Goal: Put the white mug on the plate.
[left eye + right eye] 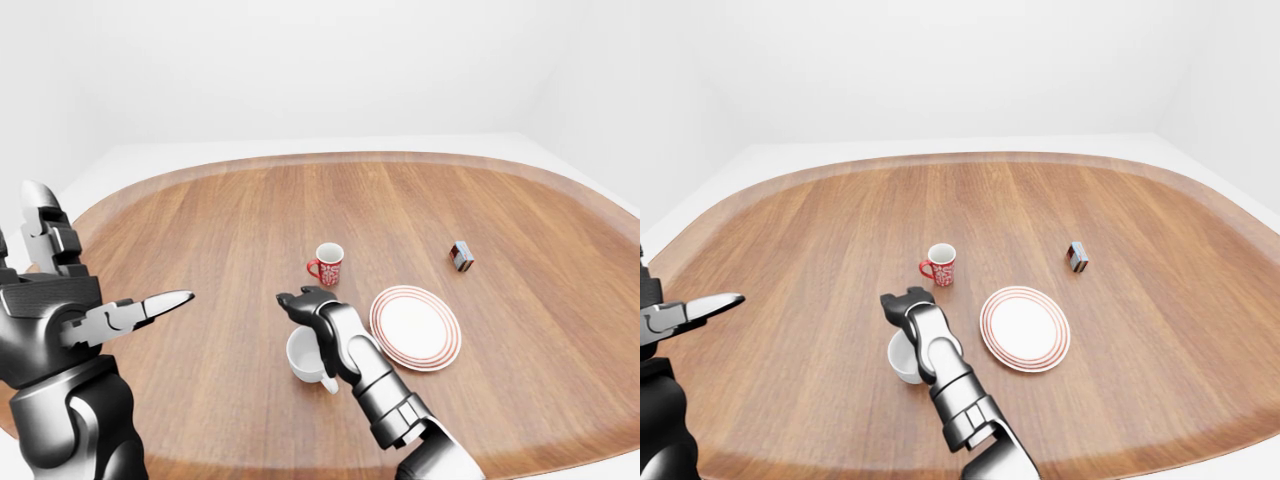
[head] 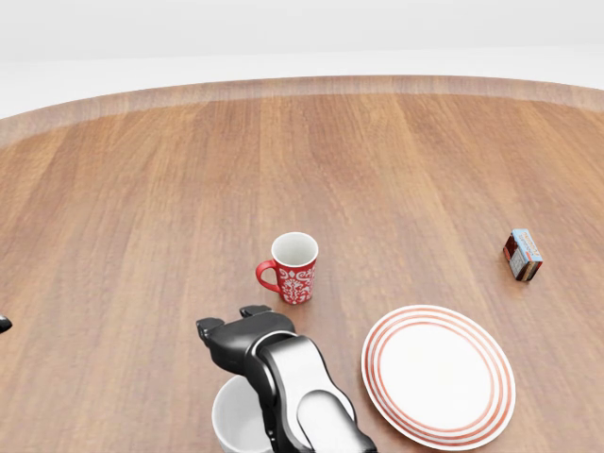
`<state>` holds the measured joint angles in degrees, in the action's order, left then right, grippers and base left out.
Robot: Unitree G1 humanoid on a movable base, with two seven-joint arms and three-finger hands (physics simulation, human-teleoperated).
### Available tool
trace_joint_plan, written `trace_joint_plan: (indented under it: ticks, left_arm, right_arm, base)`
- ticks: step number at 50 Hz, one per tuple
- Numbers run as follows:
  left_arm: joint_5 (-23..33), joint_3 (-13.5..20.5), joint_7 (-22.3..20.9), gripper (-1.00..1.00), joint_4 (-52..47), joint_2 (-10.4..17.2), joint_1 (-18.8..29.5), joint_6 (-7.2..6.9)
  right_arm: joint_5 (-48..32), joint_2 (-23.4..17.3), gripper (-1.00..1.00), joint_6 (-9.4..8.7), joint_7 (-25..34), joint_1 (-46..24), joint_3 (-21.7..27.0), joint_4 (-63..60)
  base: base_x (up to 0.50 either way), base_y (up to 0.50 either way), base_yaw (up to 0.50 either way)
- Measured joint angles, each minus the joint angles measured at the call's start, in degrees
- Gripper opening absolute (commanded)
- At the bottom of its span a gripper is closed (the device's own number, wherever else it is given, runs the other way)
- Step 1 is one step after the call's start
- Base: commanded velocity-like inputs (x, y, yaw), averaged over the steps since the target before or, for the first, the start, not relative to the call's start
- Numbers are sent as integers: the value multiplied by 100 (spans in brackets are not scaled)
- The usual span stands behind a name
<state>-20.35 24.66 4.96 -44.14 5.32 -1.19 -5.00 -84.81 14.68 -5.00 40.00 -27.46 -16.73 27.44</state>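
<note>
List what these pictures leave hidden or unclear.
- White mug: its right side is behind the right hand in every view; grip cannot be judged.
- Mug's bottom: cut by the head view's lower edge.
- Small box: print too small to read.
- Left hand: almost out of the head view.

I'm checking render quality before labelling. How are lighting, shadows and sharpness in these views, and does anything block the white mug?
Head view: even, soft light, sharp throughout, only faint shadows under the red mug and plate; the right robot hand and its arm cover much of the white mug. Left-eye view: wider view, equally sharp; the left robot hand looms large at the left edge.
</note>
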Motion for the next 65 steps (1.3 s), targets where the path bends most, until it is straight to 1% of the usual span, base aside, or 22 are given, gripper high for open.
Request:
trace_joint_plan:
  ticks: [13, 34, 45, 65]
  left_arm:
    - [6, -17, -12, 100, 30, -13, -15, 0]
    - [-19, -16, -5, 100, 23, -12, -16, 0]
    - [-19, -20, -7, 100, 25, -18, -22, 0]
    - [-20, -29, -19, 100, 52, -30, -38, 0]
  right_arm:
    - [397, 15, 100, 0, 0, -537, 128, 923]
    - [820, 47, 100, 0, -6, -1026, 207, 1975]
    - [1061, -8, 100, 0, -195, -1259, 272, 2639]
    - [1249, 3, 100, 0, -504, -1418, 311, 3191]
  base:
    - [0, 0, 0]
    - [0, 0, 0]
    - [0, 0, 0]
    - [0, 0, 0]
